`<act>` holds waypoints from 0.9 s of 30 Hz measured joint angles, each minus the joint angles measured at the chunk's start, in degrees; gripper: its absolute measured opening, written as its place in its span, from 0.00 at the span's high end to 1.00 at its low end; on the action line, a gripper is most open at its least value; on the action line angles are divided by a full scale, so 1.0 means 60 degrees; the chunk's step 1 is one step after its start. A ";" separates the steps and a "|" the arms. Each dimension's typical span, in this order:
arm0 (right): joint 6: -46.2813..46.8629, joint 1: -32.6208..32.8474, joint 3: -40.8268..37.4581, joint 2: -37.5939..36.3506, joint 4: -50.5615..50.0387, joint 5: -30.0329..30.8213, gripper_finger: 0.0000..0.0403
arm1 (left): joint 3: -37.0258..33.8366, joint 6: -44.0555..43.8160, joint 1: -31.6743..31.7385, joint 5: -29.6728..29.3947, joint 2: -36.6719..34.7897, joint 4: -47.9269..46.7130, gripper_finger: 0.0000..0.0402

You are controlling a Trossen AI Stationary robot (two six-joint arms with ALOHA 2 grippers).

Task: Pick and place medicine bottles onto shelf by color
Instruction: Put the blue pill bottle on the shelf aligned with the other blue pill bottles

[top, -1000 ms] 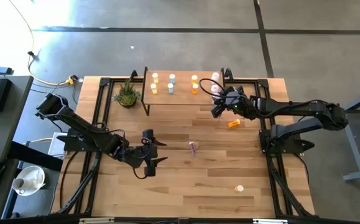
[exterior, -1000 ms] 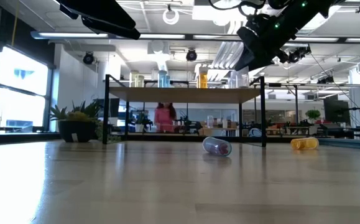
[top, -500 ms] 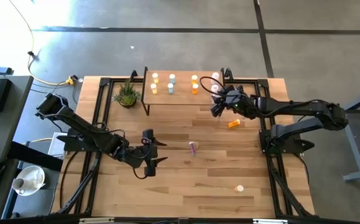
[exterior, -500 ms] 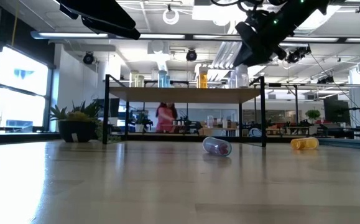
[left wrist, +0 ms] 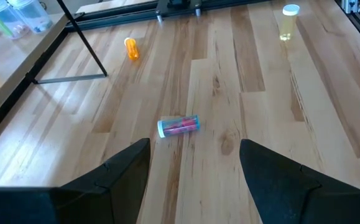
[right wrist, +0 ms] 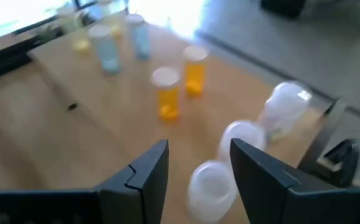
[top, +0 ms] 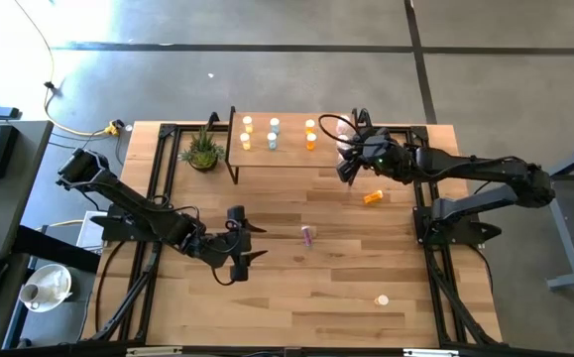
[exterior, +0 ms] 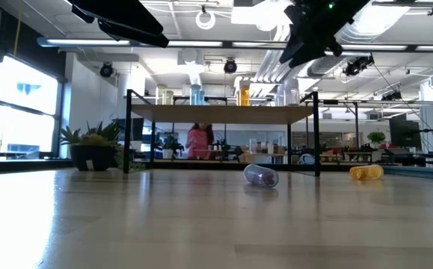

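Note:
The shelf (top: 288,154) stands at the table's far edge with medicine bottles upright on it: yellow (top: 247,125), pale blue (top: 274,126), orange (top: 310,127) and whitish ones (right wrist: 242,137) at its right end. My right gripper (right wrist: 198,152) hovers open above that right end, and a whitish bottle (right wrist: 212,183) stands on the shelf below the gap. On the table lie an orange bottle (top: 373,197) and a pink one (left wrist: 178,125), and a yellowish bottle (left wrist: 288,22) stands upright. My left gripper (top: 255,242) waits open, left of the pink bottle.
A small potted plant (top: 202,151) stands left of the shelf. The shelf's black legs (exterior: 129,131) reach the table. There is bare tabletop in the middle and along the near edge. People show in the room beyond the table (exterior: 197,140).
My right gripper has risen above the shelf's right end, and its fingers keep the same gap. The bottles on the shelf and on the table lie as before.

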 joint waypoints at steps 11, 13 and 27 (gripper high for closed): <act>0.1036 0.1614 0.0637 -0.0004 -0.2598 -0.1411 0.60 | 0.0000 -0.0071 0.0000 0.0004 0.0000 0.0000 0.41; 0.1228 0.2004 0.0637 -0.0004 -0.2906 -0.1427 0.60 | 0.0000 -0.0076 0.0000 0.0004 0.0000 0.0000 0.41; 0.2754 0.4170 -0.0545 0.0098 -0.0664 -0.2176 0.60 | 0.0000 -0.0582 -0.0202 0.0614 0.0000 -0.0573 0.41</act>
